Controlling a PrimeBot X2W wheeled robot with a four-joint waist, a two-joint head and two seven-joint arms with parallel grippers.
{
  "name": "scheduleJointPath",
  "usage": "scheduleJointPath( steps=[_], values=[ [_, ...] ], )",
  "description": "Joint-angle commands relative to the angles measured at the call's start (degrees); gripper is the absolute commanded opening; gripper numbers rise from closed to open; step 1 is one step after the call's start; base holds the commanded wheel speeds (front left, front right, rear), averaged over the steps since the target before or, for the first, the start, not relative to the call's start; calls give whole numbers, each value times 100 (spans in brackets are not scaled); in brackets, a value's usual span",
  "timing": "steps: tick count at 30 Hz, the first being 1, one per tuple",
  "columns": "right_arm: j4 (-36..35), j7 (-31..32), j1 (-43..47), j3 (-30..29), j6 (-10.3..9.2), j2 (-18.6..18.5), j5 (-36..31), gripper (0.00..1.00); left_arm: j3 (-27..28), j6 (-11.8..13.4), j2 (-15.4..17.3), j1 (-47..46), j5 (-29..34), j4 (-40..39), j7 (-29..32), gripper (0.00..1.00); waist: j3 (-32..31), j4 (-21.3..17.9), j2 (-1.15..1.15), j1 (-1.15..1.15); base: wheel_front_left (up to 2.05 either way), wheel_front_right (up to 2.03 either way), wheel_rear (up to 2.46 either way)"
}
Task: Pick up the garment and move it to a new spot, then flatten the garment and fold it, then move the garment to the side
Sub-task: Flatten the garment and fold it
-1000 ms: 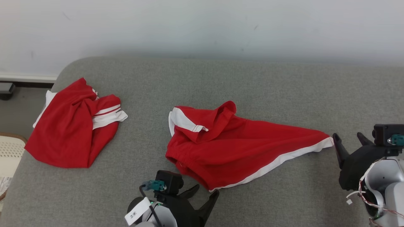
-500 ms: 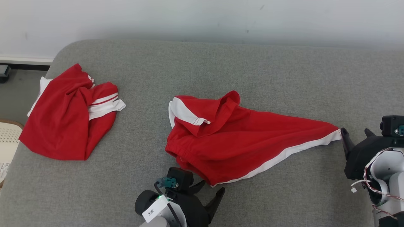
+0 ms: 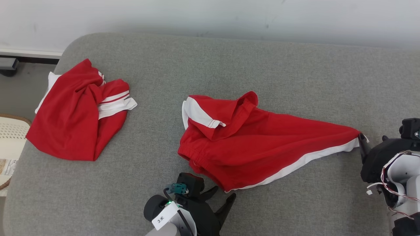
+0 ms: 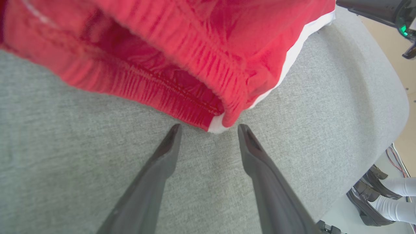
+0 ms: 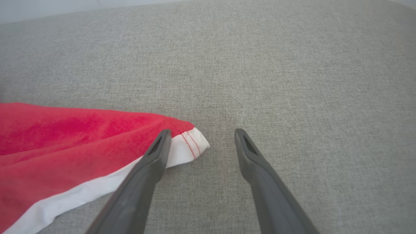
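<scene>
The garment point(image 3: 262, 144) is soft, matt red cloth with smooth white trim and a ribbed, gathered waistband point(image 4: 156, 81). The bed point(image 3: 229, 65) has coarse grey woven fabric. The left claw point(image 4: 209, 126) and right claw point(image 5: 203, 130) look like dark matt plastic.

Black left gripper point(image 3: 224, 192): teal plug point(image 3: 178, 188), green LED point(image 3: 169, 203), white marked tag point(image 3: 163, 219) at 7 o'clock. Black right gripper point(image 3: 372, 137): white shell point(image 3: 402, 170), red-white wires point(image 3: 390, 196) at 5 o'clock.

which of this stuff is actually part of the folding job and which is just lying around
Part of the job:
- red-and-white garment in the middle of the grey cushion
- left gripper at its waistband corner, jaws open
- right gripper at its far hem tip, jaws open

Just lying about:
- crumpled red garment at the left
- pale perforated thing at the left edge
- a person's shoes
</scene>
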Motion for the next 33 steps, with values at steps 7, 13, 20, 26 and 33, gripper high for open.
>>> scheduleJointPath(
  steps=[7, 13, 20, 26, 33],
  values=[
    [326, 4, -189, -198, 18, 35, -56, 90, -105, -50, -10, -91, -116, 71, -44, 74, 23, 58, -1, 0, 0, 0, 0],
    [493, -23, -273, -376, 18, 59, -72, 62, -155, -94, -23, -113, -149, -8, -115, 69, 48, 85, -1, 0, 0, 0, 0],
    [681, 51, -401, -572, 18, 95, -72, 45, -202, -81, -23, -147, -180, -21, -153, 71, 141, 133, -1, 0, 0, 0, 0],
    [781, 112, -471, -538, 18, 144, -20, 48, -193, 9, 10, -203, -144, 25, -151, 75, 217, 200, -1, 0, 0, 0, 0],
    [913, 455, -366, -571, 18, 178, -90, 38, -218, 23, 31, -195, -209, 46, -94, 64, 227, 251, -1, 0, 0, 0, 0]
  ],
)
